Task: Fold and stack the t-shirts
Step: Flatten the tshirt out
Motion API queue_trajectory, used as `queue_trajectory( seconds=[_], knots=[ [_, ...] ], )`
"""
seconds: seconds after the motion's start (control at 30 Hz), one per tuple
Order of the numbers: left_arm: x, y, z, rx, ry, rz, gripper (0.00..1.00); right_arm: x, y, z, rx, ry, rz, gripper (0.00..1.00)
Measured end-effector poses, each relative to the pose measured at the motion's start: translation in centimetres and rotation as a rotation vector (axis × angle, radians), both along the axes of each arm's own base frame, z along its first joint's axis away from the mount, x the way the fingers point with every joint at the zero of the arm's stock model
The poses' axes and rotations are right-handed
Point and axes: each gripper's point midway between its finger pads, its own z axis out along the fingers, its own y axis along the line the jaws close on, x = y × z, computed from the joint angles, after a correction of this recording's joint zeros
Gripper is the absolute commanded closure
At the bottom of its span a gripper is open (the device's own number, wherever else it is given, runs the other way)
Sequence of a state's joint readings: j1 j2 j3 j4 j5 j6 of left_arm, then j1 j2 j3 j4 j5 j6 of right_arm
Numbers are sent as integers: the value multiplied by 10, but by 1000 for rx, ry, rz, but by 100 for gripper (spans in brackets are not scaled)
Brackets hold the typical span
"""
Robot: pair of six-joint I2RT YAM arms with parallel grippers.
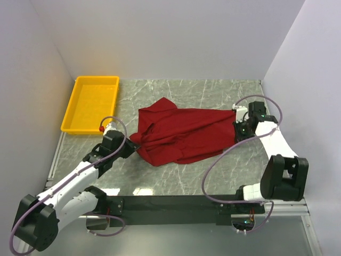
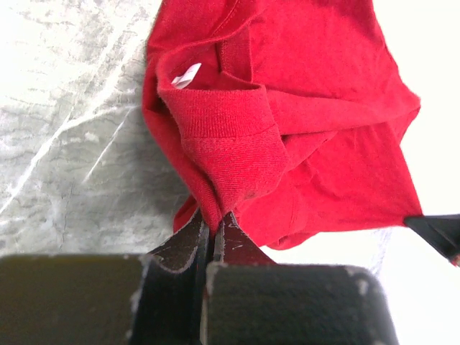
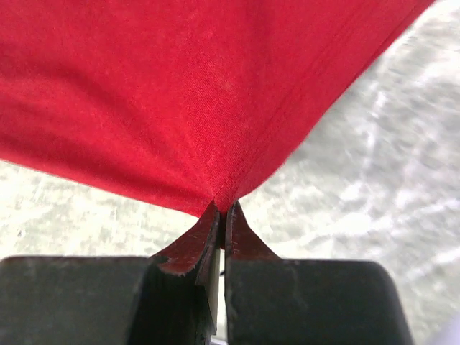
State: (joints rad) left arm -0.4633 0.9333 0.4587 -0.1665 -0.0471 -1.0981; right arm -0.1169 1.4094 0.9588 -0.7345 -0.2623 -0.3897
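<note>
A dark red t-shirt [image 1: 184, 133] lies crumpled and stretched across the middle of the marble table. My left gripper [image 1: 129, 144] is at its left end, shut on a fold of cloth beside the ribbed collar [image 2: 215, 118]; the white neck label [image 2: 185, 75] shows just above. My right gripper [image 1: 236, 129] is at the shirt's right end, shut on a corner of the hem [image 3: 224, 198]. In the left wrist view the cloth [image 2: 302, 108] spreads away from the jaws. The shirt's underside is hidden.
A yellow tray [image 1: 91, 101] sits at the back left of the table. White walls close in the left, back and right sides. The black rail [image 1: 176, 205] carrying both arm bases runs along the near edge.
</note>
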Motion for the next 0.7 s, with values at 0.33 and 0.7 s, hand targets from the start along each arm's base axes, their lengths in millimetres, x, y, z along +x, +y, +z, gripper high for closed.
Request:
queue_trajectory(
  seconds=[0.33,0.7],
  knots=[
    [7,-3,26,-42,3,32,99,-18,-4,28,13,80,-53,100],
    [44,-17,4,9,101,19,99,88,-6,4,71,60,-197,36]
  ],
)
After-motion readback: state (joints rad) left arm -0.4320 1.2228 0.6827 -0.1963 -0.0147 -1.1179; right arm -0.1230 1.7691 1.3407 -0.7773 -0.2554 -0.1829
